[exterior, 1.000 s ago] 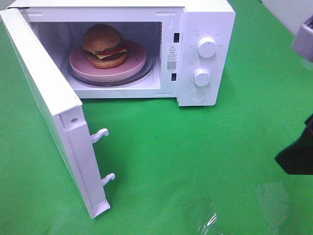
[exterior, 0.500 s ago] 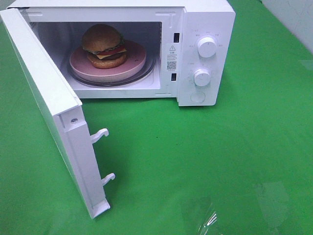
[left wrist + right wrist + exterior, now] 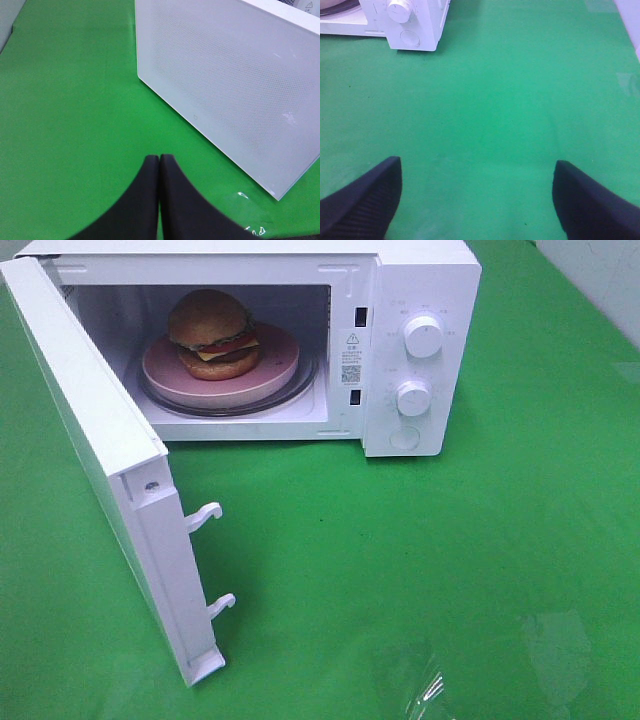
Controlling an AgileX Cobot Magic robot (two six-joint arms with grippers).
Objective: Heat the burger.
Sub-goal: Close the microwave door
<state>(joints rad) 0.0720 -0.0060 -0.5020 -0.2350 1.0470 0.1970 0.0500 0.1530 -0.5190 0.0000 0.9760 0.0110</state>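
The burger (image 3: 211,333), with a golden-brown bun, cheese and patty, sits on a round pink plate (image 3: 275,368) on the glass turntable inside the white microwave (image 3: 420,280). The microwave door (image 3: 95,430) stands wide open toward the front left. Neither gripper shows in the exterior high view. In the left wrist view my left gripper (image 3: 159,162) is shut and empty above the green cloth, facing the outer face of the open door (image 3: 235,80). In the right wrist view my right gripper (image 3: 476,195) is open and empty, away from the microwave's dial panel (image 3: 407,20).
Green cloth (image 3: 420,560) covers the table. The microwave has two white dials (image 3: 423,337) and a round button (image 3: 404,438) on its right panel. Two door latch hooks (image 3: 205,517) stick out of the door's edge. A shiny glare patch (image 3: 425,690) lies at the front.
The dark right arm, seen at the right edge one second ago, has left the exterior high view. The burger, plate and door have not moved.
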